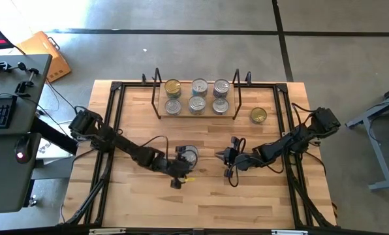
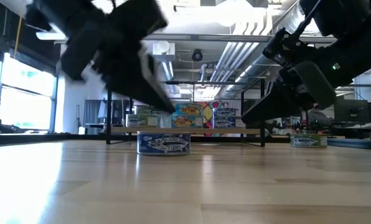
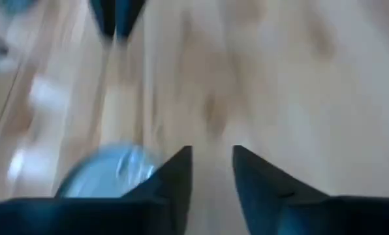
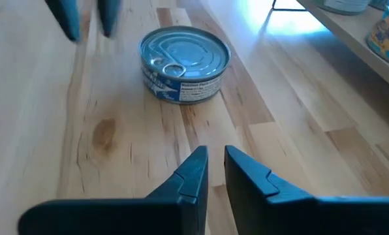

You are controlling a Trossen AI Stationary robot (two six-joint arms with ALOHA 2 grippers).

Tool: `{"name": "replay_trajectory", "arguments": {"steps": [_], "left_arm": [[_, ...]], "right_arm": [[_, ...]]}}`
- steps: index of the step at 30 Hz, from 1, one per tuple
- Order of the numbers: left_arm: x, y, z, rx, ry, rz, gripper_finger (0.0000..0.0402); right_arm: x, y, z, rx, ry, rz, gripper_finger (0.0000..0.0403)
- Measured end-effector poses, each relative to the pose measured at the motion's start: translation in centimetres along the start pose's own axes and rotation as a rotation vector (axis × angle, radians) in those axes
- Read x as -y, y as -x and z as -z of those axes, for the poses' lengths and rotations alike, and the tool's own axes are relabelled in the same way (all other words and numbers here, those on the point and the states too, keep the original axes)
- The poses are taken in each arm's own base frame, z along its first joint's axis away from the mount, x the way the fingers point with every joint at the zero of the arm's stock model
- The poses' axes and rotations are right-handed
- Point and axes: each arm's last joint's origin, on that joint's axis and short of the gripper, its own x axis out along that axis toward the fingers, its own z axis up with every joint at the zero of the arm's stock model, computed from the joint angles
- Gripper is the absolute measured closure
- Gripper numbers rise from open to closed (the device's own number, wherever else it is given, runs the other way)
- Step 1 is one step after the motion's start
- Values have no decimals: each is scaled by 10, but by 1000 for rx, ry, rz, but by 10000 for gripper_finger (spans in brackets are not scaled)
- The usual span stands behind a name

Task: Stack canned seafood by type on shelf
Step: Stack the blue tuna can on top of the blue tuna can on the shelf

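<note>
Motion blur smears the left wrist view, where a silver-topped tin (image 3: 109, 173) sits half hidden behind the left gripper (image 3: 211, 171).

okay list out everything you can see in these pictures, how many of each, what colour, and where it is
Tins on the shelf: six, five silver-topped and one gold-topped, in two rows on the board.
Loose silver tin: one, silver top, blue label, mid-table beside the left gripper.
Loose gold tin: one, gold top, on the table right of the shelf.
Shelf: one, light wood board in a black wire frame, at the table's far edge.
Table: one, light wood with a black frame.
Desk: one, dark, with a keyboard, left of the table.
Left gripper: one, dark, low at mid-table, fingers slightly apart and empty.
Right gripper: one, dark, right of the silver tin, fingers nearly together and empty.
</note>
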Motion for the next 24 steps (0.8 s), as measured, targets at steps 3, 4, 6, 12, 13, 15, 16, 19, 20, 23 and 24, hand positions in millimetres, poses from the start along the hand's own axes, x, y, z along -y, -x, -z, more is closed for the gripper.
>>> {"name": "replay_trajectory", "arguments": {"steps": [3, 4, 6, 12, 13, 15, 16, 19, 20, 23, 24], "left_arm": [[1, 2, 10, -91, -53, -81, 255], [0, 2, 12, -115, -67, -107, 242], [-3, 3, 17, -159, -98, -152, 221], [-14, -7, 27, -251, -180, -98, 236], [-16, -9, 26, -249, -177, -90, 249], [-17, -13, 28, -251, -184, -87, 280], [-17, -15, 28, -247, -186, -89, 297], [-18, -19, 28, -239, -194, -88, 352], [-18, -19, 28, -236, -198, -84, 371], [-19, -19, 23, -188, -182, -81, 394], [-18, -19, 22, -179, -179, -78, 393]], "right_arm": [[0, 0, 0, 4, -55, 14, 358], [0, 0, 0, 4, -77, 14, 358], [0, 0, 0, 5, -118, 14, 358], [-3, 2, 1, 5, -135, 0, 359], [-3, 2, 1, 6, -131, -2, 359], [-4, 2, 0, 12, -113, -7, 359], [-4, 2, -1, 22, -101, -14, 359], [-4, 2, -7, 69, -61, -23, 358], [-4, 1, -8, 82, -34, -23, 357], [0, -1, -14, 122, 12, -28, 340], [1, -2, -16, 131, 27, -29, 330]]}}
